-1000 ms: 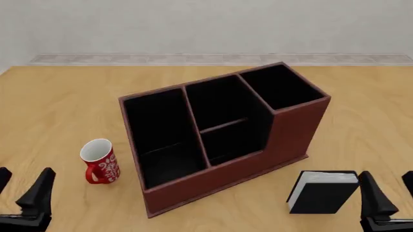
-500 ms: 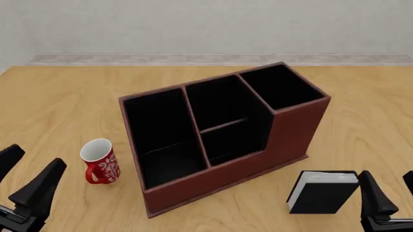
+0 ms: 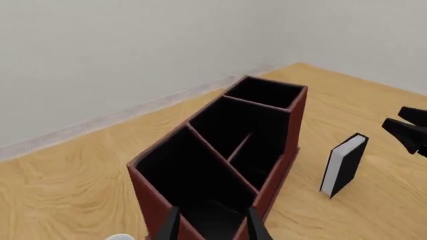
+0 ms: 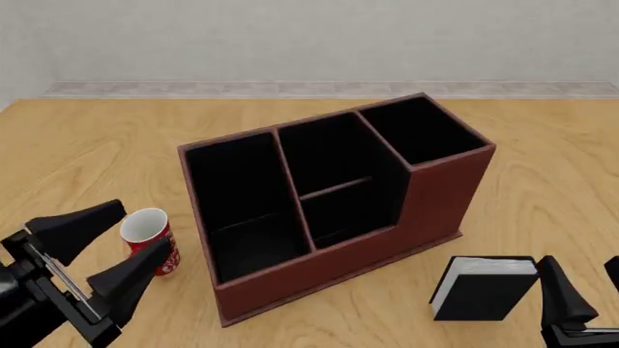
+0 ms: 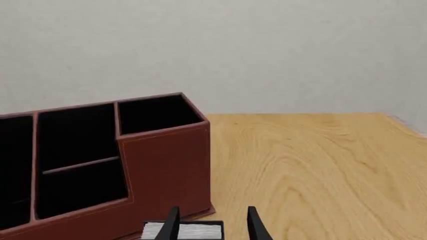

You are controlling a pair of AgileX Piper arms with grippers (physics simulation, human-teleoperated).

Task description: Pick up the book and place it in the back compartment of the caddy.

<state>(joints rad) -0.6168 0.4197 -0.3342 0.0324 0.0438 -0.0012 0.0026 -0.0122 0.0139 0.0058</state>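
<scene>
The book stands upright on the table at the front right, black covers and white page edges up; it also shows in the left wrist view and the right wrist view. The reddish-brown caddy stands mid-table. Its small pocket lies between the low cross divider and the cut-down wall and is empty. My right gripper is open, just right of the book, not touching it. My left gripper is open at the front left, in front of the red mug.
A red mug with a white inside stands left of the caddy, partly hidden behind my left fingers. The caddy's two deep end bins are empty. My right gripper shows in the left wrist view beyond the book.
My left gripper has risen from the table's front edge, swung right and forward, and now overlaps the mug in the front view. The right gripper, book and caddy have not moved.
</scene>
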